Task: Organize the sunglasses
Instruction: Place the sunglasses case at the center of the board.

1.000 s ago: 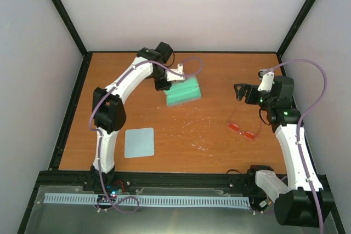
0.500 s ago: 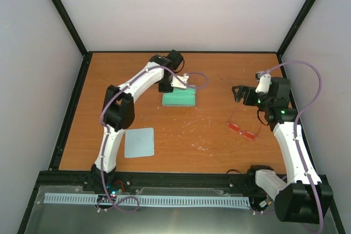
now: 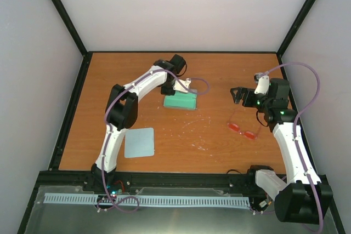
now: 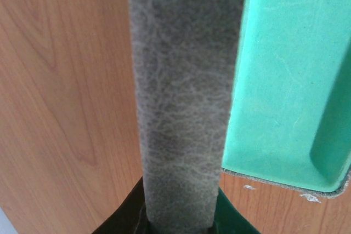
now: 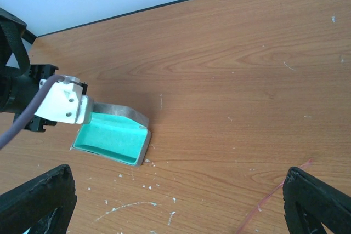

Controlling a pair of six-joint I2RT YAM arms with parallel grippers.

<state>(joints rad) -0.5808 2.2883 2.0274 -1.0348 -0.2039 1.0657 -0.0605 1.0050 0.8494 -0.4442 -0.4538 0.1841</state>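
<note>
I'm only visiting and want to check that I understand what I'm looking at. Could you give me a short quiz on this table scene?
1. True or false: the sunglasses lie inside the case.
2. What do the left jaws grip? A the sunglasses; B the case's grey lid; C nothing.
3. Fill in: the right jaws stand ___, with nothing between them.

Key: 1 false, they lie on the table, apart from the case; 2 B; 3 open.
</note>
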